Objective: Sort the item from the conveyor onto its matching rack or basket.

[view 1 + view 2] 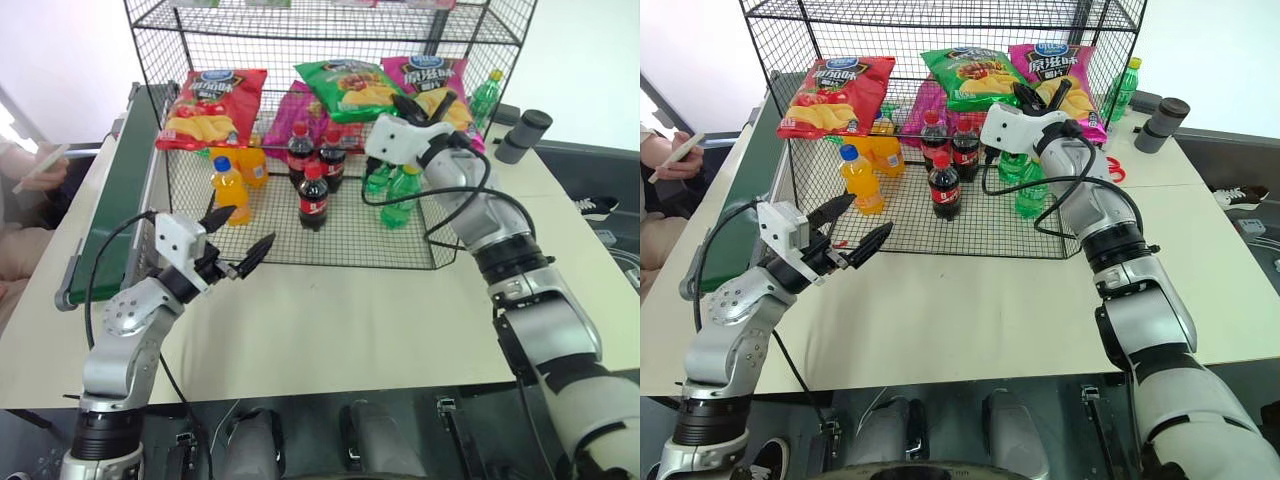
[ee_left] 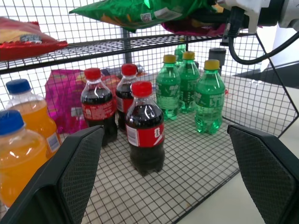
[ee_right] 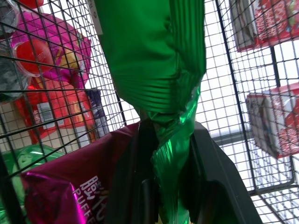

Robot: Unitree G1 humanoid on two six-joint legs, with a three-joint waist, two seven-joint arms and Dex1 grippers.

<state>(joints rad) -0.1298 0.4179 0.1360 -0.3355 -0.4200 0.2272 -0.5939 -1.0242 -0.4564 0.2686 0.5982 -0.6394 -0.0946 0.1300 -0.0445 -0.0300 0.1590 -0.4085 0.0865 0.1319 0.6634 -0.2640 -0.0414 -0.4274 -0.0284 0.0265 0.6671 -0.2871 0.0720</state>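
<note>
The rack stands at the far side of the table and sets the limits of movement: its wire front edge and upper tiers enclose the right arm, and the conveyor runs along its left side, close beside the left gripper. The right gripper reaches into the middle tier and is clamped on the crimped end of the green bag, which lies between the red bag and the pink bag, touching or overlapping the pink one. The bag looks to rest on the shelf already, so the task appears near its end. Main risk: the glossy film may cling to the fingers on release, and a withdrawal could drag the bag forward off the shelf onto the bottles below. Second risk: the wrist cable hangs beside the green bottles and close to the front wire; a low pull-back could snag the mesh or tip a bottle. Third risk: the bag's corner could push the pink bag toward the right edge. Open room lies above the bare table in front of the rack. The left gripper hangs there with jaws spread wide, holding nothing, just short of the orange bottles and the cola bottles; it has free table behind and beside it.
</note>
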